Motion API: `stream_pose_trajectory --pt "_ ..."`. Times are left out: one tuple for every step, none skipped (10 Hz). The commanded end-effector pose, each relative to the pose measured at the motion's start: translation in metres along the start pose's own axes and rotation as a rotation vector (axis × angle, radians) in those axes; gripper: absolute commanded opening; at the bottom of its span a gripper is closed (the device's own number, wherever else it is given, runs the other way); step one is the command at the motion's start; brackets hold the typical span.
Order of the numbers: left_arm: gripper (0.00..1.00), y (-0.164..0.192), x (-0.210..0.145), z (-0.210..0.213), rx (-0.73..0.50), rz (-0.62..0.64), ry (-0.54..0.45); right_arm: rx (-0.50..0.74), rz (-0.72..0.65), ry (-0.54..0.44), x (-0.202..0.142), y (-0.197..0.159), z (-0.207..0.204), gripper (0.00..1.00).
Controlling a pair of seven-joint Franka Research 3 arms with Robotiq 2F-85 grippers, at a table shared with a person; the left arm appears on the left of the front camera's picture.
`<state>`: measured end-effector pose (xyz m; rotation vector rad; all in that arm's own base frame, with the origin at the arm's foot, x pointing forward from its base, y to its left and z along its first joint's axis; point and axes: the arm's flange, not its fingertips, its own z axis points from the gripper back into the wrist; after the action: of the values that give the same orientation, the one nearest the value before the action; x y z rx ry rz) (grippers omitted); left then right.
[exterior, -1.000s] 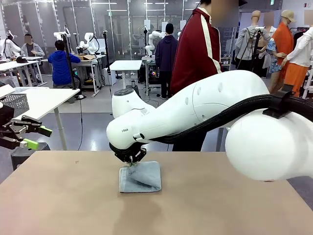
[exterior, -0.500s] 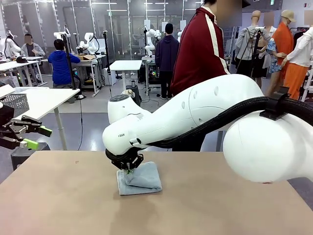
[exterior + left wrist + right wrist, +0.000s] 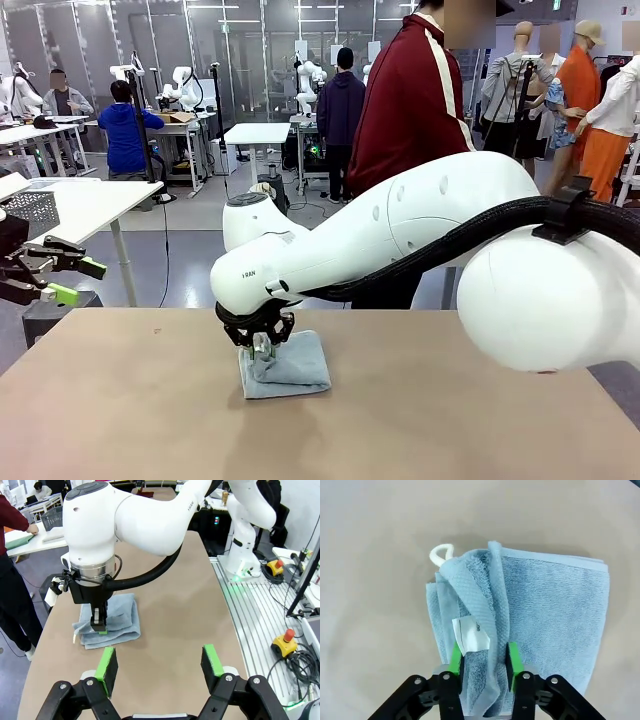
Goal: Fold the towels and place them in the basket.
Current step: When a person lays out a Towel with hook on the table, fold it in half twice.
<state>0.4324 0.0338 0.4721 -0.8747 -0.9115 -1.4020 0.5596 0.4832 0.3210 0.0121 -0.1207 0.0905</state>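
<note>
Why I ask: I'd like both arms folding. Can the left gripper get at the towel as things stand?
Probably yes. The left gripper is open and faces the towel across the table. The right gripper stands over one towel edge, so likely only the towel's free side is reachable.

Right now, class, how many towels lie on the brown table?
1: a blue towel, folded, toward the far edge of the table, beneath the right gripper. The arm could hide another.

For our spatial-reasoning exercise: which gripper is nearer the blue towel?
The right. The right gripper is down on the towel, straddling a fold; the left gripper hangs apart, off the table's left edge.
</note>
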Motion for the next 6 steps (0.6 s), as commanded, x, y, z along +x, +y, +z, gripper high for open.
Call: stream_pose_trajectory --pt "0.85 -0.004 0.002 0.001 -0.002 -0.010 -0.017 0.064 0.028 0.017 -0.011 -0.003 0.005 0.68" --pt "0.85 -0.004 0.002 0.001 -0.002 -0.010 -0.017 0.087 0.039 0.010 -0.015 -0.002 0.009 0.62" --pt "0.85 -0.004 0.002 0.001 -0.002 -0.010 -0.017 0.095 0.052 -0.005 -0.021 -0.003 0.016 0.88" --pt "0.85 -0.004 0.002 0.001 -0.002 -0.010 -0.017 0.100 0.056 -0.028 -0.030 -0.007 0.029 0.82" --pt "0.85 -0.004 0.002 0.001 -0.002 -0.010 -0.017 0.084 0.053 -0.033 -0.038 -0.014 0.044 1.00" --pt "0.85 -0.004 0.002 0.001 -0.002 -0.010 -0.017 0.060 0.057 -0.054 -0.046 -0.026 0.059 1.00"
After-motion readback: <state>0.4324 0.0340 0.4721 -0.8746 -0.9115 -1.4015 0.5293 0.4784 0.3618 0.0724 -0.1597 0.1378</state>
